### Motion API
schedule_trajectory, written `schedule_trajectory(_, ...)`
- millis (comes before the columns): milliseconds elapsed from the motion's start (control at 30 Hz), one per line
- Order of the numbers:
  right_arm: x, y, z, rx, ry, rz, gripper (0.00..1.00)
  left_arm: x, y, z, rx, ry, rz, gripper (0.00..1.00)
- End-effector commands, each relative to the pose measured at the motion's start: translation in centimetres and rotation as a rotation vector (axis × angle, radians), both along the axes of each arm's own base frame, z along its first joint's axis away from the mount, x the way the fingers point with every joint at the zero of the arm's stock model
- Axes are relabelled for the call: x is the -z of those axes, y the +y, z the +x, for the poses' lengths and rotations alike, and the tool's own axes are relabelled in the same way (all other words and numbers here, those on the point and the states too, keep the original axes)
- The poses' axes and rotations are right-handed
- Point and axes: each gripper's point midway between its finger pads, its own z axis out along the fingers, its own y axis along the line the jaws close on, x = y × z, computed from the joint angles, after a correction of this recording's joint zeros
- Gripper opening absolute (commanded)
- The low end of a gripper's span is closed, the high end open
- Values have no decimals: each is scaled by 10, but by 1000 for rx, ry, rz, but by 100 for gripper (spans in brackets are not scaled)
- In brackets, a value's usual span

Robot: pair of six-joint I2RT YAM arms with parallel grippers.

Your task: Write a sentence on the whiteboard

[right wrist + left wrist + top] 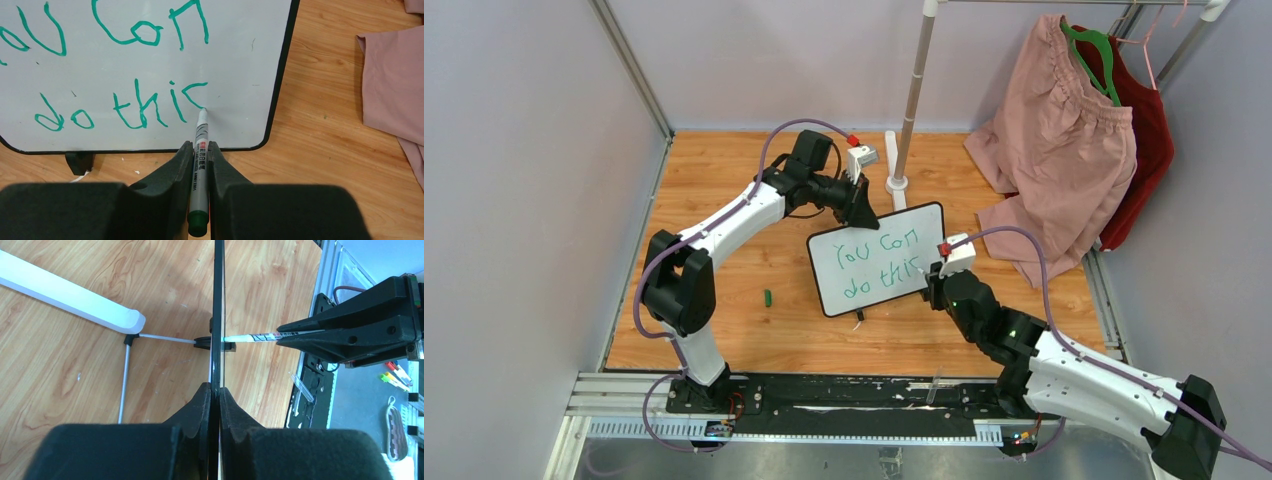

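The whiteboard stands tilted on the wooden table, black-framed, and carries the sentence in green, "You can" over "do this". My left gripper is shut on the board's top edge. In the left wrist view the board runs edge-on between the left gripper's pads. My right gripper is shut on a grey marker with a green end. The marker's tip touches the board at the lower end of the last letter's stroke. The marker also shows from the side, pressed against the board.
A small green cap lies on the table left of the board. Behind the board stand a clothes rack pole and its white foot. Pink shorts and a red garment hang at the right. Pink cloth lies close to the board.
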Motion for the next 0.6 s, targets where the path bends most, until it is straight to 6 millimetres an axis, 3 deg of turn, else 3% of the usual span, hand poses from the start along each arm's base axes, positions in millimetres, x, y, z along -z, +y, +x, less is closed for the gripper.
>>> schedule_trajectory(0,9,-16,3,69,11,-26,0,-10,-4,-11,24,-6,-19,0)
schedule_trajectory(567,20,-14,-3,44,55,-29,0,-11,-4,-10,24,-5,-22,0)
